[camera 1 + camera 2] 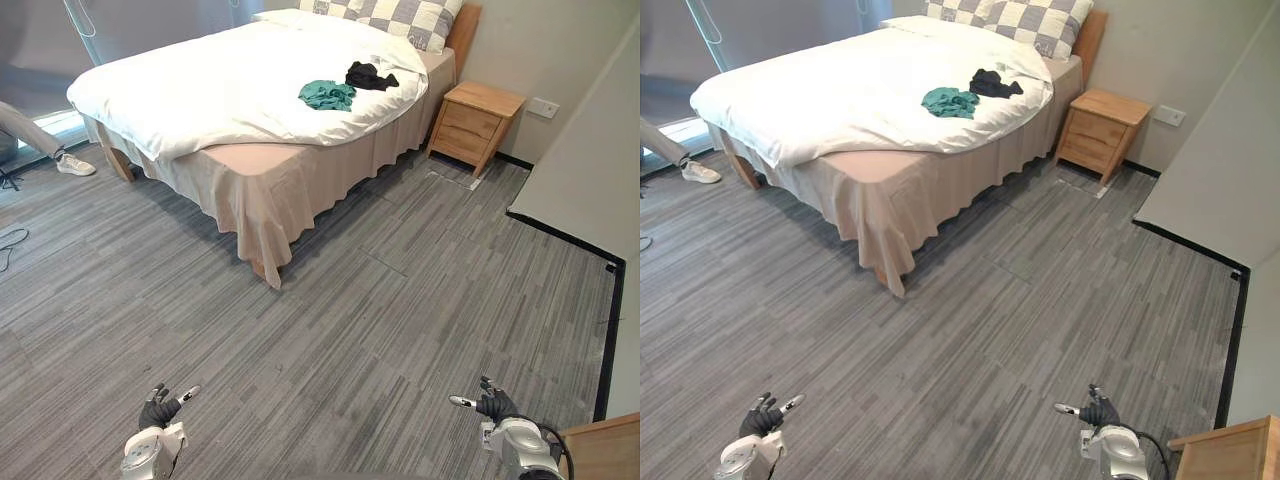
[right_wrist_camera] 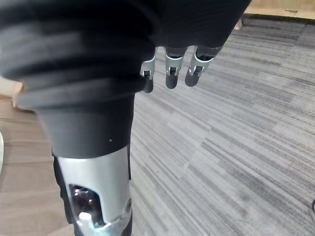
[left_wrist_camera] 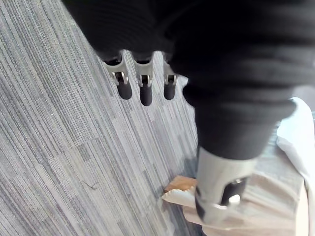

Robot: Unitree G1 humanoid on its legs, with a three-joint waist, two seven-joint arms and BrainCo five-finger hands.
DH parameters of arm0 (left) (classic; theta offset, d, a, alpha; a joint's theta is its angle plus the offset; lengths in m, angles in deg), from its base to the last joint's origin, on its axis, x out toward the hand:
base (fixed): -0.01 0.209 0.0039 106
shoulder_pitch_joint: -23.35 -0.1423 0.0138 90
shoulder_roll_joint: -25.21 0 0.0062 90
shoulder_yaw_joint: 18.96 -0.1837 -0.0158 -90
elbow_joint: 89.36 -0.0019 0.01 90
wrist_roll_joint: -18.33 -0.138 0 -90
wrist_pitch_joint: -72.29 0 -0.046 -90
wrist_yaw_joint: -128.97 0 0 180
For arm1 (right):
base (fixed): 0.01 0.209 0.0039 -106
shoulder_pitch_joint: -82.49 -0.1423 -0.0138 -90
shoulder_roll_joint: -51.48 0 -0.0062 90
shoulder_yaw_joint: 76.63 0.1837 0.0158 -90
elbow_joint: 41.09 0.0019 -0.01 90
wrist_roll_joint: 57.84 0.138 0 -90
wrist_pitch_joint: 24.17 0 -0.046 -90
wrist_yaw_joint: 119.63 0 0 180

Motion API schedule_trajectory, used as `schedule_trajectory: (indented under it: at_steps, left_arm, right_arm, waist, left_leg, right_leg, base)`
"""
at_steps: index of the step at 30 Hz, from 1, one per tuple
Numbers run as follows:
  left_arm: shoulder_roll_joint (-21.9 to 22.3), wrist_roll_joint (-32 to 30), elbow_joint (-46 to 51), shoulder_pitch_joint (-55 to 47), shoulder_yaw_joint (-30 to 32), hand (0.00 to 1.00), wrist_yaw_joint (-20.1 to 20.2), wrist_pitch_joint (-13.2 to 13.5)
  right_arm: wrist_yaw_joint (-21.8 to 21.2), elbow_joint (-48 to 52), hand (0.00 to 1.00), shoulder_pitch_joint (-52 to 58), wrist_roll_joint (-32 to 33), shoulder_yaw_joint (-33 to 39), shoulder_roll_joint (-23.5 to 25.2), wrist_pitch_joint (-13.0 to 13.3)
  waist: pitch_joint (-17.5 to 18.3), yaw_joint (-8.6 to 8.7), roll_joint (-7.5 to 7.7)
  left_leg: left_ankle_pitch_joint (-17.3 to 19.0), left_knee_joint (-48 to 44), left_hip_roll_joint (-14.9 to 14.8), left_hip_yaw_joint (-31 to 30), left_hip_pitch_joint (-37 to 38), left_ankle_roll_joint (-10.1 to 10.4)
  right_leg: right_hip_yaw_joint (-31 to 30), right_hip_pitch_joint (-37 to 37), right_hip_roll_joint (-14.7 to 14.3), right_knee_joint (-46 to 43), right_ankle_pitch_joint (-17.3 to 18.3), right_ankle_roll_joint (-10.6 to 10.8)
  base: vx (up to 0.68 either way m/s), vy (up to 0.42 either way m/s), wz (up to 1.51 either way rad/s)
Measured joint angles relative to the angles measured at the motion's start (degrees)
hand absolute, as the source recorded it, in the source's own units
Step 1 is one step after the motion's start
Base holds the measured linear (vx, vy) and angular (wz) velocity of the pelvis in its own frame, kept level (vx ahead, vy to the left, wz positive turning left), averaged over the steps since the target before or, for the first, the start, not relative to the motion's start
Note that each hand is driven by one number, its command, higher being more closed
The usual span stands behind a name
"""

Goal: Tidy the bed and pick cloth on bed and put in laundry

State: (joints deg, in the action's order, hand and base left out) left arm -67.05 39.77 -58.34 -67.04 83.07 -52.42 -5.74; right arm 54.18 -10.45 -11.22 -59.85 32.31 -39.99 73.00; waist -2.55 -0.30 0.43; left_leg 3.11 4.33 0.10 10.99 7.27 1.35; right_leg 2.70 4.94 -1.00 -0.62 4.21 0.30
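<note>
Grey striped floor (image 1: 400, 330) stretches from us to a bed (image 1: 200, 90) at the far left, under a white duvet. A green cloth (image 1: 327, 94) lies crumpled on the duvet near the bed's right edge. A black cloth (image 1: 368, 75) lies just beyond it, closer to the checked pillows (image 1: 400, 15). A wooden nightstand (image 1: 478, 122) stands right of the bed, and a person's shoe (image 1: 75, 165) rests on the floor at the far left. Our left hand (image 1: 158, 411) and right hand (image 1: 495, 405) hang low at the near edge, well apart from the bed and holding nothing.

From the right eye we add a wall socket (image 1: 1170, 116) beyond the nightstand and a wooden panel (image 1: 1230, 450) at the near right corner.

At the left wrist, the fingers (image 3: 145, 91) hang loosely apart above bare floor, the thumb (image 3: 219, 191) apart from them. Past it we see the beige bed skirt (image 3: 275, 196) and a wooden leg (image 3: 179, 183).

At the right wrist, the fingers hang loose and empty over the floor.
</note>
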Motion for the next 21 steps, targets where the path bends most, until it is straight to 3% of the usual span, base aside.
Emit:
schedule_trajectory:
  at_steps: [7, 21]
  left_arm:
    - [0.42, -0.55, 1.31, -0.34, 0.09, 0.00, 0.61, -1.12]
    - [4.28, -0.62, 0.92, -1.55, 0.51, 0.00, 0.53, -0.76]
  right_arm:
    - [-0.19, 0.20, 0.00, 0.77, 0.83, 0.00, -0.12, 0.81]
    - [-0.16, 0.19, 0.00, 2.38, 2.37, 0.02, -0.08, 0.81]
  waist:
    - [0.10, 0.04, 0.13]
    - [0.66, 0.37, -0.12]
  left_leg:
    - [0.50, -0.62, -0.16, 0.85, 0.75, 0.76]
    - [0.28, -0.49, -0.16, 0.81, 0.68, 0.43]
  right_leg:
    - [0.15, -0.06, 0.01, -0.99, 0.19, 0.15]
    - [1.35, -0.16, -0.02, -0.91, 0.44, -0.27]
  base:
    - [0.01, -0.015, -0.03]
    - [-0.02, -0.016, 0.00]
